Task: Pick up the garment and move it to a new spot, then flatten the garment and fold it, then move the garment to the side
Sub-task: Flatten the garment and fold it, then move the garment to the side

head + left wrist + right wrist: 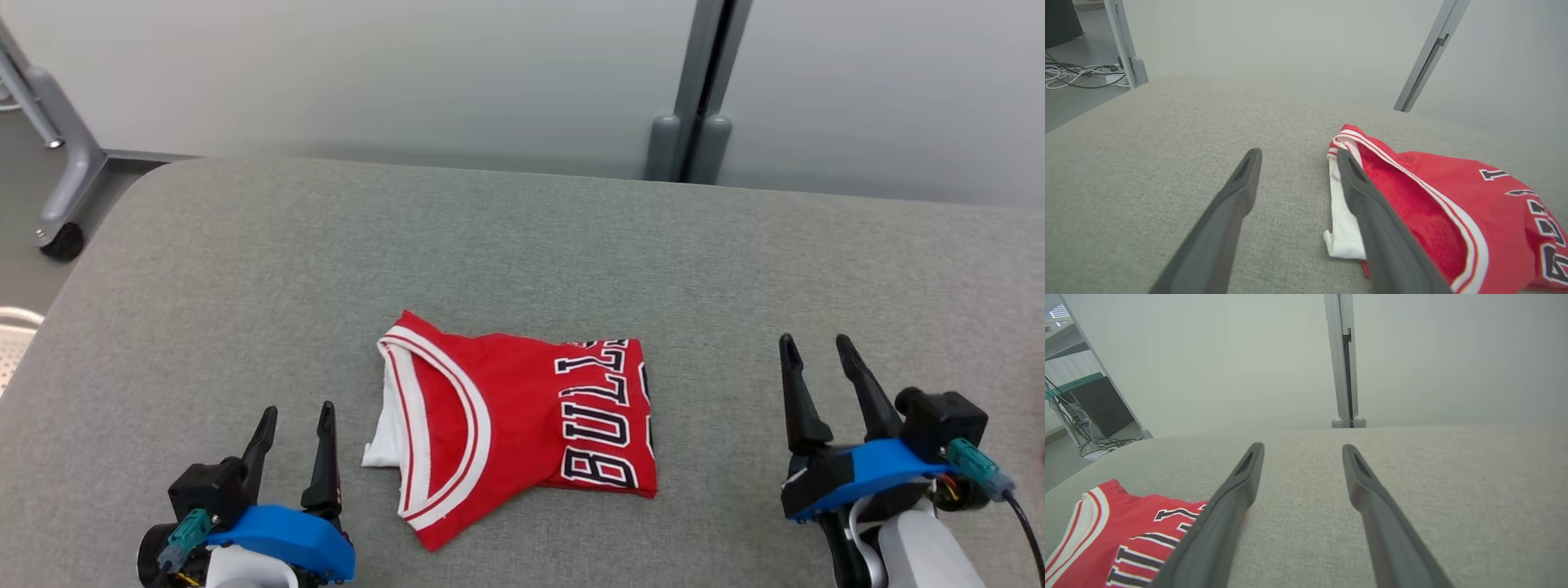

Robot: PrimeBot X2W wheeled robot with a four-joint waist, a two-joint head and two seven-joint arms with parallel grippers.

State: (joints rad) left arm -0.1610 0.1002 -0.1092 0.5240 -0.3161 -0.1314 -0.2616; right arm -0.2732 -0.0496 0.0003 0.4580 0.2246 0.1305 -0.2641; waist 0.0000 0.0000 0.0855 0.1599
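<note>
A folded red jersey (pixel 522 425) with white trim and black lettering lies in the near middle of the grey padded table (pixel 571 245). A white inner layer sticks out at its left edge. My left gripper (pixel 298 412) stands open at the lower left, just left of the jersey and apart from it. In the left wrist view the jersey (pixel 1433 204) lies to the right of my open left gripper (pixel 1298 153). My right gripper (pixel 816 343) is open at the lower right, well clear of the garment. The right wrist view has the jersey (pixel 1114 535) at the lower left of that open gripper (pixel 1302 447).
A pale wall with a grey vertical post (pixel 702 90) rises behind the table. A wheeled metal stand (pixel 61 163) is on the floor at the far left, beside the table's rounded corner. Cables (pixel 1077 75) lie on the floor beyond the left edge.
</note>
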